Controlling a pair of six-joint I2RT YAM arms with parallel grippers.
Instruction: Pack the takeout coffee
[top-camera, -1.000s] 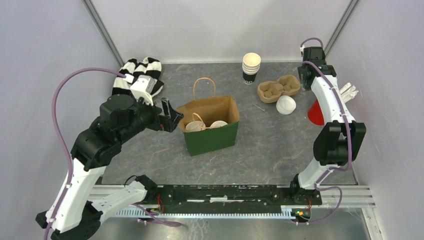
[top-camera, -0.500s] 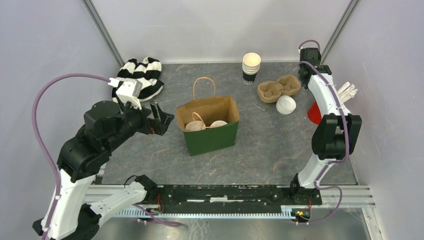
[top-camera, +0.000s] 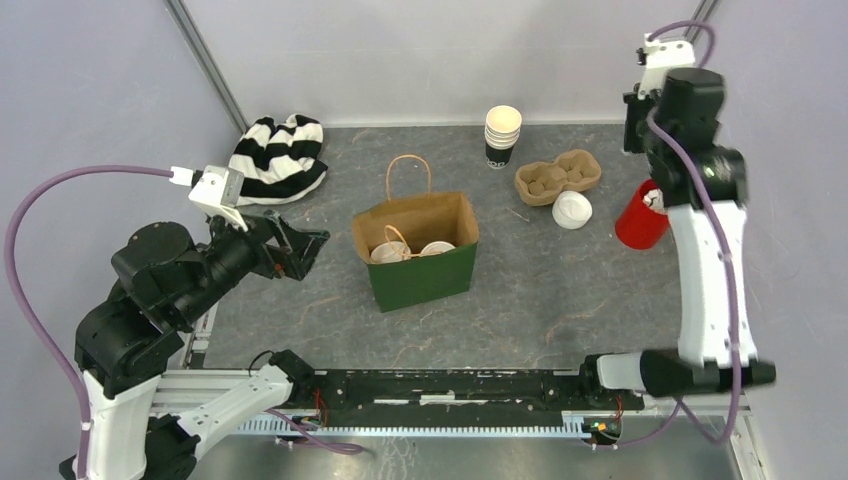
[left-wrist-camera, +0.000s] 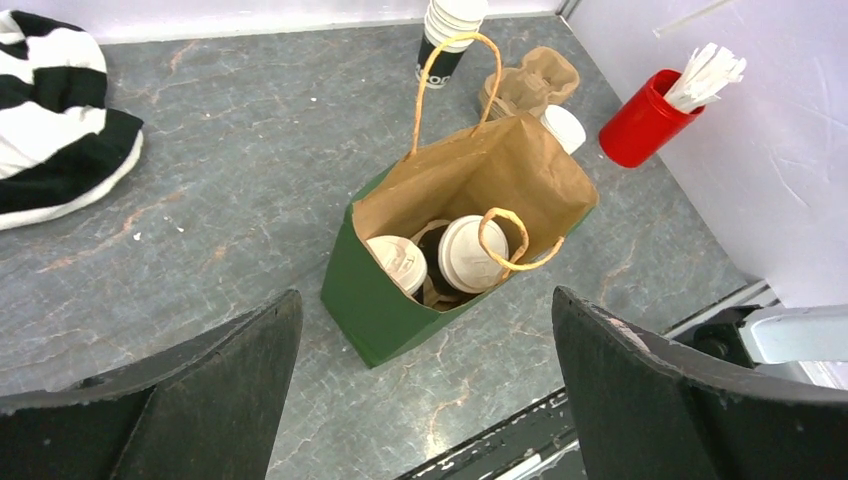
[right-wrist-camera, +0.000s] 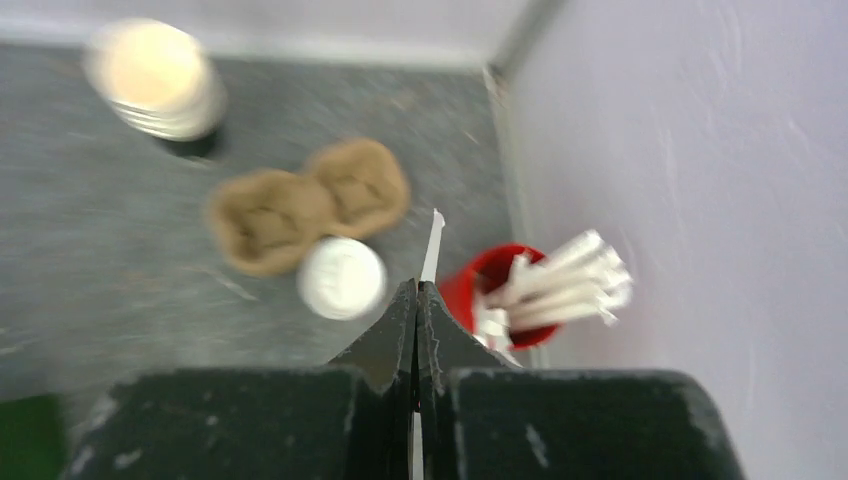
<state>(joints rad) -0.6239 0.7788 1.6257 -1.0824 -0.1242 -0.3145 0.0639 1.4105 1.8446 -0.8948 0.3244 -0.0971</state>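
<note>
Two takeout coffee cups with white lids (left-wrist-camera: 398, 262) (left-wrist-camera: 475, 255) stand side by side inside the open green paper bag (left-wrist-camera: 375, 300), whose brown lining and rope handles show. From above, the lids (top-camera: 388, 252) (top-camera: 438, 248) sit low in the bag (top-camera: 420, 275). My left gripper (top-camera: 310, 255) hangs open left of the bag, with nothing between its fingers (left-wrist-camera: 425, 295). High over the far right corner, my right gripper (right-wrist-camera: 417, 285) is shut on a thin white stirrer (right-wrist-camera: 433, 240) that pokes out past the fingertips.
A red cup of white stirrers (top-camera: 640, 225) stands by the right wall. Near it are a loose white lid (top-camera: 572, 210), a cardboard cup carrier (top-camera: 557, 177) and a stack of empty cups (top-camera: 502, 135). A striped cloth (top-camera: 280, 155) lies at the back left.
The left arm drew back leftward from the bag, still open. The right gripper shut at the red cup and rose high above it with one stirrer.
</note>
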